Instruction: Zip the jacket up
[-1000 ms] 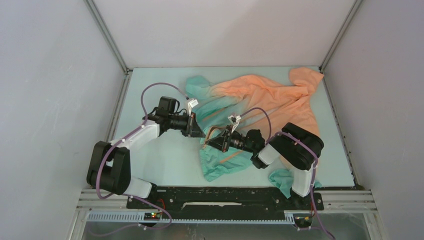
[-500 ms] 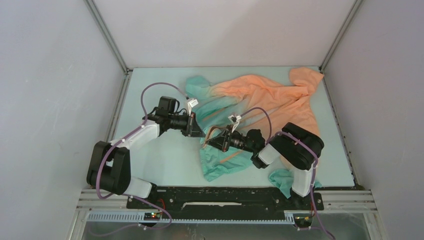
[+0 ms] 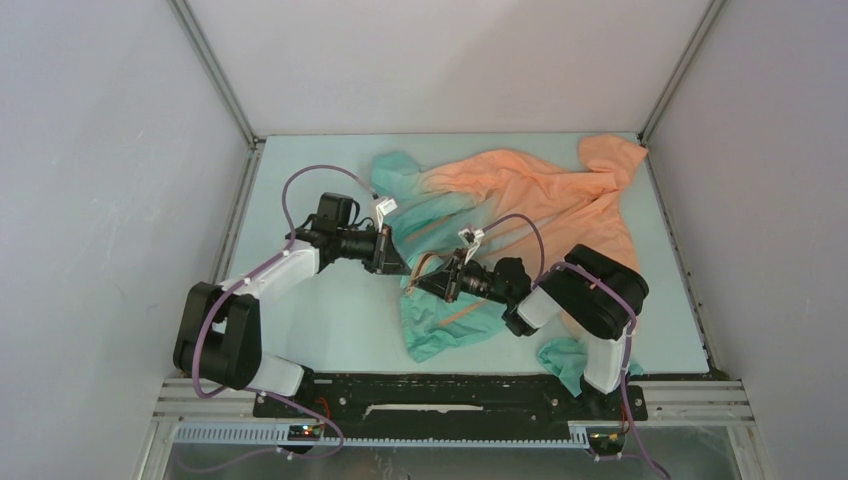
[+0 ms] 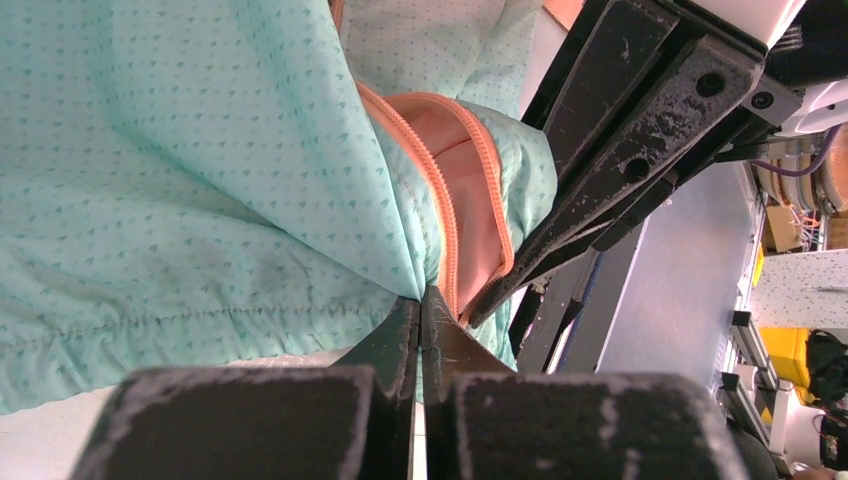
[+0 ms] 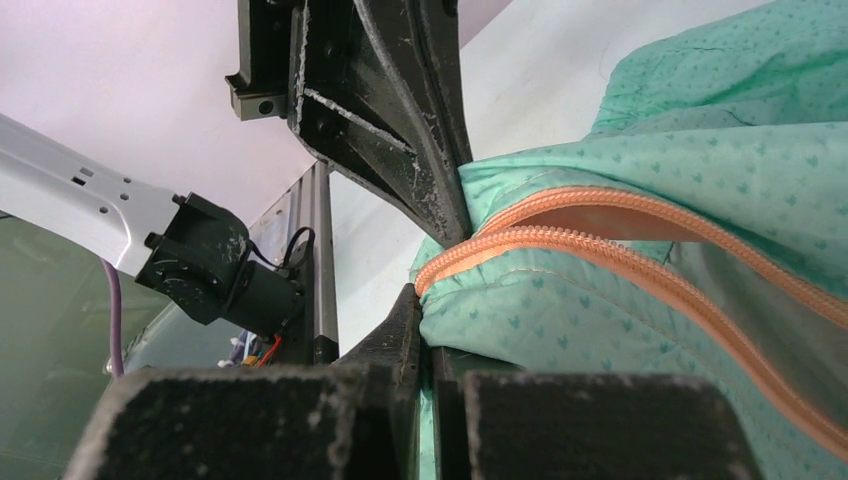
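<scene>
Count: 1 jacket (image 3: 530, 195), 1 table (image 3: 330, 310). 2 arms total: left arm (image 3: 275, 272) and right arm (image 3: 590, 290).

Orange-to-teal fade on jacket (image 3: 520, 190), small darker dotted print; zipper (image 4: 440, 205) orange; table (image 3: 335, 320) pale mint.

Open table (image 3: 320, 310) left of the jacket (image 3: 540, 195); left gripper (image 3: 404, 268) and right gripper (image 3: 420, 287) close together at its hem.

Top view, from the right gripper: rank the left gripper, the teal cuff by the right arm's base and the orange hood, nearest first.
1. left gripper, just beside it, leftward.
2. teal cuff, near right edge.
3. orange hood, far right corner.
</scene>
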Motion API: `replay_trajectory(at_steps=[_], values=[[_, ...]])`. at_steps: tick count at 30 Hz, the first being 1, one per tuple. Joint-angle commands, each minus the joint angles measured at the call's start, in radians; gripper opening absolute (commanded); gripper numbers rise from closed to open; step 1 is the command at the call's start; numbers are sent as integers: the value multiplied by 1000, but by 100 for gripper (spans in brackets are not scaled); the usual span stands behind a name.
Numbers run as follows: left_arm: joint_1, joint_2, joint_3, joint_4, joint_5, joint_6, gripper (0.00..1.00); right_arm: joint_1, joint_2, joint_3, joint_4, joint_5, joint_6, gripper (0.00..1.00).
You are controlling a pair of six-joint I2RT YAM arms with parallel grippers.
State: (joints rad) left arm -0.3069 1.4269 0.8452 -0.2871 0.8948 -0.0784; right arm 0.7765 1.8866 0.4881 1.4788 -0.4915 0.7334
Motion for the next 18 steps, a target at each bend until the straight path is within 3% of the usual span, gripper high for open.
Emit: replay_trajectory(at_steps=[1,18], values=[[-9,0,-25,5,12,25,0,-24,-35,22,56,21,13,0],[-19,-21,-32,10,6,22,0,-52,19,58,55,44,96,0]])
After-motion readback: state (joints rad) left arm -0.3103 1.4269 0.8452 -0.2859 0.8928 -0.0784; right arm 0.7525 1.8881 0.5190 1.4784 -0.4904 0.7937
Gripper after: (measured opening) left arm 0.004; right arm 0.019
